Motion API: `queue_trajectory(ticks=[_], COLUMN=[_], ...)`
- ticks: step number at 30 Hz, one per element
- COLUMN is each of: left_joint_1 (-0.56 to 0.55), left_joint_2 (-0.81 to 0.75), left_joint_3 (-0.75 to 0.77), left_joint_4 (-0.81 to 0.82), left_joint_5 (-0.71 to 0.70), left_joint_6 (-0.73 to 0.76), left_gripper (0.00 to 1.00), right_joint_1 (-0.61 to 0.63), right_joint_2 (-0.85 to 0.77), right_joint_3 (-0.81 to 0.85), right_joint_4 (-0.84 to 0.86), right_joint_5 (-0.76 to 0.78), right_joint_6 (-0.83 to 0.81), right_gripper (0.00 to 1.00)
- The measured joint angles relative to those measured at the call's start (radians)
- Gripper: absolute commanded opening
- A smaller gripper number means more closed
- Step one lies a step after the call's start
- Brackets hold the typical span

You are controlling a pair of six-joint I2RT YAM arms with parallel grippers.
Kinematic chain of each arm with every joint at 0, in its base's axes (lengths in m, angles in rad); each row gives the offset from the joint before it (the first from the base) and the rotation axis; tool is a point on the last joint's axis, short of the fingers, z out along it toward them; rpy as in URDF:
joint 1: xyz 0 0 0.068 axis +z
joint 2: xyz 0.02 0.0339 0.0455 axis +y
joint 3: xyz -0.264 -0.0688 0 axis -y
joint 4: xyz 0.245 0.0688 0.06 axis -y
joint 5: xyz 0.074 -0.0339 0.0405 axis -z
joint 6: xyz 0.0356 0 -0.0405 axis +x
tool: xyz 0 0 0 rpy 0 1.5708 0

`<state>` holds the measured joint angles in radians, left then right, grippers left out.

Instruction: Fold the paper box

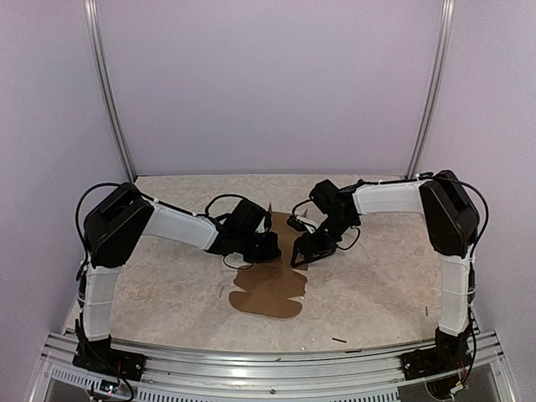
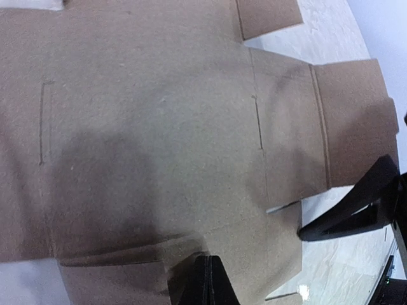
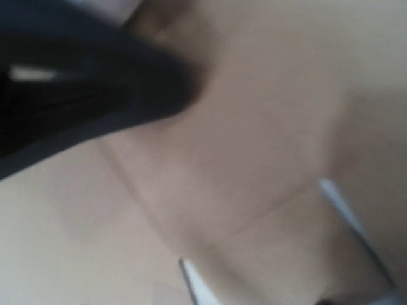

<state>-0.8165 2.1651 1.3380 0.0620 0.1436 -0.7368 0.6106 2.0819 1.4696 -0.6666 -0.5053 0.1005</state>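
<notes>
The paper box (image 1: 272, 289) is a flat brown cardboard sheet lying mid-table, with two thin flaps (image 1: 270, 216) standing up at its far end. In the left wrist view the paper box (image 2: 152, 127) fills the frame, showing creases, slits and a flap at the right. My left gripper (image 1: 266, 249) is shut, and its joined tips (image 2: 210, 262) rest on the sheet beside a slightly lifted flap. My right gripper (image 1: 303, 254) stands open over the sheet's far right edge, and one of its black fingers (image 2: 356, 210) shows there. The right wrist view is blurred, close to the cardboard (image 3: 254, 165).
Tiny dark stick-like scraps (image 1: 338, 340) lie on the marbled table near the front right. An aluminium rail (image 1: 276, 368) runs along the near edge. Two slanted metal posts (image 1: 109, 92) stand at the back against purple walls.
</notes>
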Motion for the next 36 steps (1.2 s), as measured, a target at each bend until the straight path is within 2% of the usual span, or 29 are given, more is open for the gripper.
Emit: queue_trajectory(ticks=[9, 14, 18, 22, 24, 29, 32, 36], left_joint_1=[0.003, 0.003, 0.003, 0.003, 0.003, 0.000, -0.006, -0.019], left_joint_2=[0.003, 0.003, 0.002, -0.008, -0.014, -0.039, -0.099, -0.187], left_joint_3=[-0.002, -0.008, -0.019, -0.033, -0.040, -0.041, -0.041, -0.041], left_joint_4=[0.013, 0.028, 0.047, 0.055, 0.055, 0.047, 0.034, 0.033], left_joint_5=[0.003, 0.005, 0.005, 0.006, 0.007, 0.005, -0.006, -0.031], left_joint_6=[-0.009, -0.006, 0.017, 0.056, 0.078, 0.165, 0.229, 0.281], left_gripper=[0.00, 0.00, 0.00, 0.00, 0.00, 0.01, 0.09, 0.13], right_joint_1=[0.025, 0.020, -0.008, -0.086, -0.126, -0.172, -0.166, -0.162], right_joint_2=[0.002, 0.003, -0.013, -0.082, -0.102, -0.083, -0.052, -0.018], right_joint_3=[0.071, 0.174, 0.243, 0.206, 0.184, 0.148, 0.146, 0.140], right_joint_4=[-0.013, -0.074, -0.110, -0.106, -0.106, -0.118, -0.127, -0.140], right_joint_5=[-0.101, -0.140, -0.049, 0.154, 0.204, 0.264, 0.259, 0.239], right_joint_6=[-0.014, -0.095, -0.192, -0.227, -0.230, -0.231, -0.230, -0.225], right_gripper=[0.70, 0.69, 0.74, 0.78, 0.78, 0.79, 0.79, 0.77])
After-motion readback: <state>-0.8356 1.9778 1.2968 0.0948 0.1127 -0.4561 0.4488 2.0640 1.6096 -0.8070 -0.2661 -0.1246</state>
